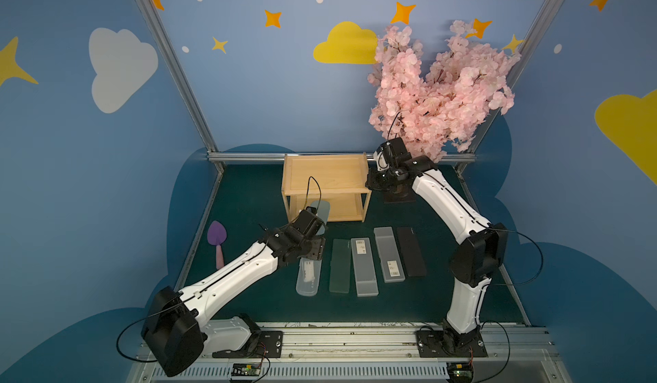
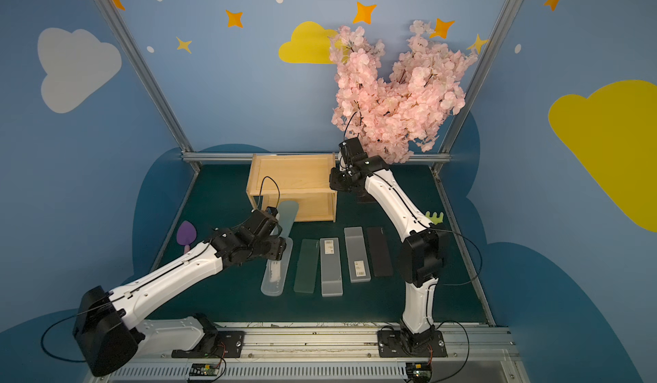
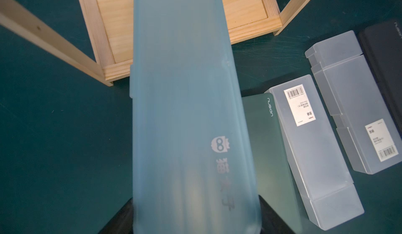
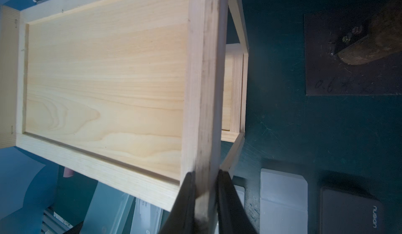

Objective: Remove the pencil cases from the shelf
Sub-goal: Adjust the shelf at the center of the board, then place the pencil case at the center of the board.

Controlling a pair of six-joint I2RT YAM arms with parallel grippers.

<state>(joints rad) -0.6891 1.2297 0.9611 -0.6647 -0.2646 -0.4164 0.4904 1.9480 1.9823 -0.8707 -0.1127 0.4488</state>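
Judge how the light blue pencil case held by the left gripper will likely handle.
Probably stiff: the light blue case juts straight from the left gripper without sagging. Likely light: thin, translucent plastic. Held at one end only, its smooth surface might slip or pivot between the jaws.

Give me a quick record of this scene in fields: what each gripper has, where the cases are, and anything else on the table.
Left gripper: shut on the light blue case, lifted, far end toward the lower tier of the shelf
Right gripper: shut on the shelf top rim, right end
Cases on the table: clear case, dark green case, frosted white cases, black case, in a row before the shelf
Other items: purple trowel, green rake
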